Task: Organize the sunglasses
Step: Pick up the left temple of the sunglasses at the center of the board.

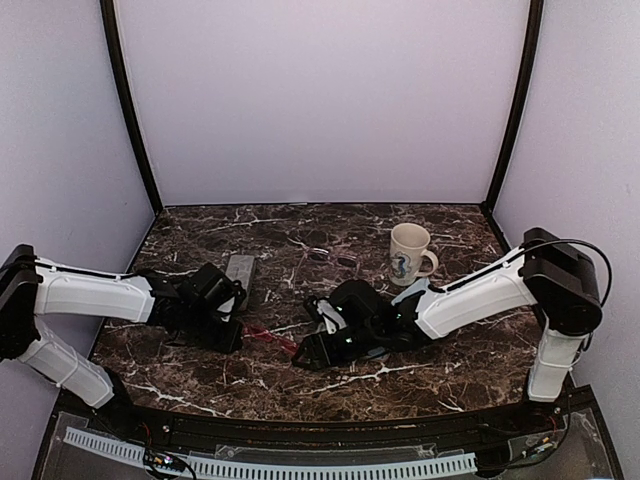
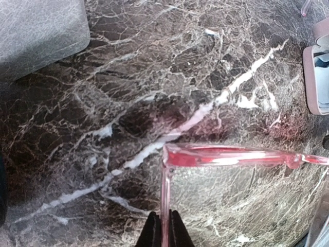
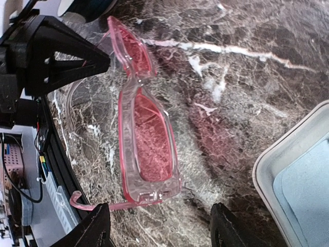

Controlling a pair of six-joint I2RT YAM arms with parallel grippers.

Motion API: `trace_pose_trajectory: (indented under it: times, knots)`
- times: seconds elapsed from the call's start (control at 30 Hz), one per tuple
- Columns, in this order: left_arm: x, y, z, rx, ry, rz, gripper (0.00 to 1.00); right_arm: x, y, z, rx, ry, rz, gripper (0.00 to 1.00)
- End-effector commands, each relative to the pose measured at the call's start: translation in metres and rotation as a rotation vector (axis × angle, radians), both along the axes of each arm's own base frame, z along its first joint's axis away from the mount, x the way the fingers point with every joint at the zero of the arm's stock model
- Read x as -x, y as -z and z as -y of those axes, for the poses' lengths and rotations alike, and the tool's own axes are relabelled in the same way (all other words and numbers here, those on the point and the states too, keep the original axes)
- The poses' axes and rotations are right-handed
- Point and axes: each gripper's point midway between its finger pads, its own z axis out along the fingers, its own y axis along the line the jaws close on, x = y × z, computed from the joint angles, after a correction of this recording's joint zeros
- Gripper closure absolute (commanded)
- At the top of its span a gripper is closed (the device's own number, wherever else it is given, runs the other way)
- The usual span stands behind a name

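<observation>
Dark, white-veined marble forms the tabletop (image 1: pixel 200 380), closed in by pale lilac panels. The red-pink sunglasses (image 1: pixel 268 336) sit near its front middle, between the two arms. In the left wrist view the left jaws are pinched shut on one translucent temple arm, with the black fingertips (image 2: pixel 153 232) pressing it from both sides. That temple runs straight out from them to the front frame (image 2: pixel 231 155), which crosses the view at a right angle. Whether the pair is clear of the marble I cannot tell.

The right jaws stand open and hold nothing. The pair lies just ahead of their gap, its long axis pointing away from them. An open pink case (image 3: pixel 300 175) lined with a light blue cloth (image 3: pixel 308 200) lies just beside them. Farther back are the thin dark sunglasses (image 1: pixel 333 257), a grey case (image 1: pixel 240 268) and a white mug (image 1: pixel 408 255).

The left arm has the grip and the case lies on the right arm's side. So the coming move probably depends on bringing the front's long axis in line with the case. Both temples look unfolded, which could get in the way.
</observation>
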Motion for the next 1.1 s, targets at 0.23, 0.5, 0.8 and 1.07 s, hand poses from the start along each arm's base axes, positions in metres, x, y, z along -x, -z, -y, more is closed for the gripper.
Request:
trace_pose_trajectory:
  times: [0.23, 0.5, 0.8, 1.07]
  knots:
    - [0.012, -0.022, 0.011, -0.016, 0.11, -0.104, 1.0, 0.019, -0.069, 0.009, -0.01, -0.24, 0.331, 0.31]
    - [0.027, -0.023, 0.029, -0.003, 0.242, -0.241, 1.0, 0.041, -0.085, 0.029, 0.184, -0.436, 0.664, 0.27]
    - [0.027, -0.034, 0.047, 0.036, 0.3, -0.284, 1.0, 0.062, -0.104, 0.02, 0.229, -0.558, 0.912, 0.26]
    - [0.035, -0.036, 0.057, 0.063, 0.335, -0.314, 1.0, 0.073, -0.104, 0.004, 0.317, -0.649, 1.033, 0.26]
